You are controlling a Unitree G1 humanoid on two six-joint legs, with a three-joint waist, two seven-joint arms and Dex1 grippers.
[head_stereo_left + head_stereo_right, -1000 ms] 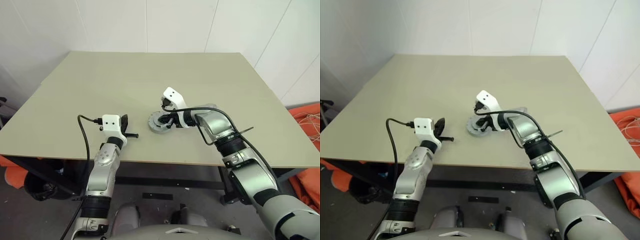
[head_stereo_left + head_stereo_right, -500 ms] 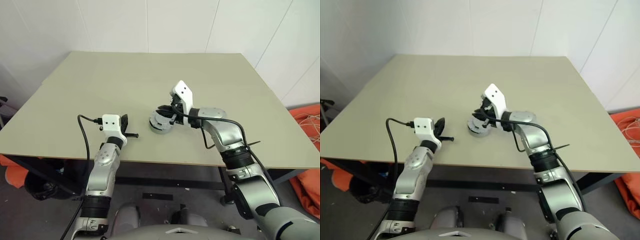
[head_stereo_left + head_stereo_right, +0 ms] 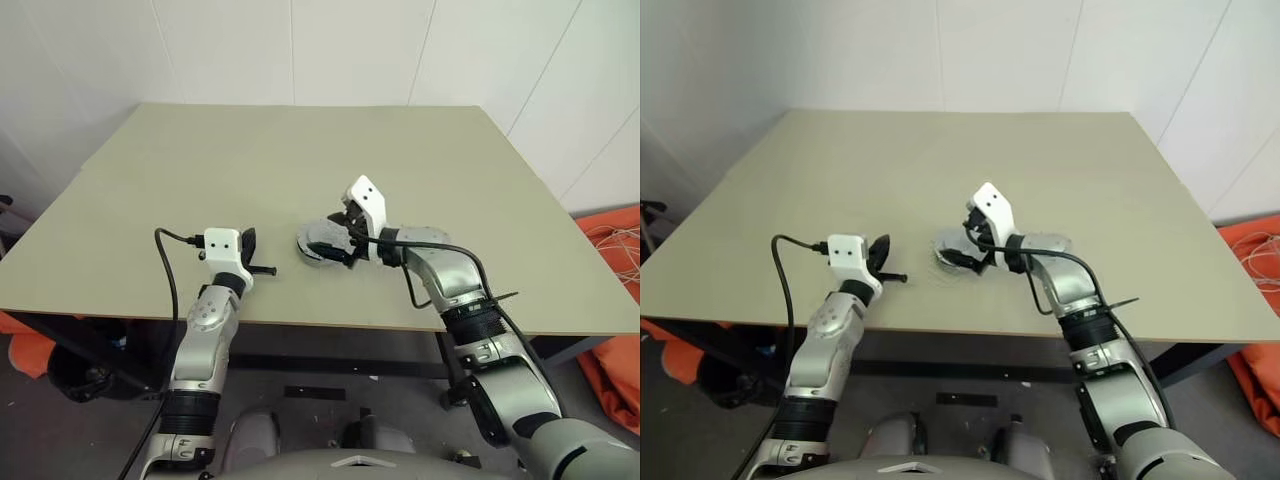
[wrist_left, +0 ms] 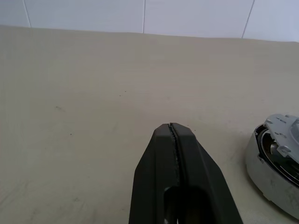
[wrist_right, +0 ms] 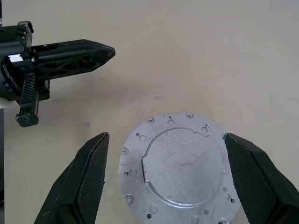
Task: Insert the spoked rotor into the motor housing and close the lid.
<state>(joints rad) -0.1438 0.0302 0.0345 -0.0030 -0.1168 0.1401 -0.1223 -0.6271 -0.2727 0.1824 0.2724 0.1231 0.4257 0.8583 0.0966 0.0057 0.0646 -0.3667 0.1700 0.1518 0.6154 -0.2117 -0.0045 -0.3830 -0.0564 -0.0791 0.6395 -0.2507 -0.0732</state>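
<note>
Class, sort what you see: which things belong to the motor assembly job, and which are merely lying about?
Belong to the job:
- motor housing
- lid, lying askew on top of it
- right gripper, open over the lid
- left gripper, shut, off to one side

Lying about:
- orange material on the floor
- table, only the work surface

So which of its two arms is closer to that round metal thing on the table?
The right. Its open tool sits directly at the motor housing, one finger on each side. The left tool, shut, is apart from it, off to its left.
</note>
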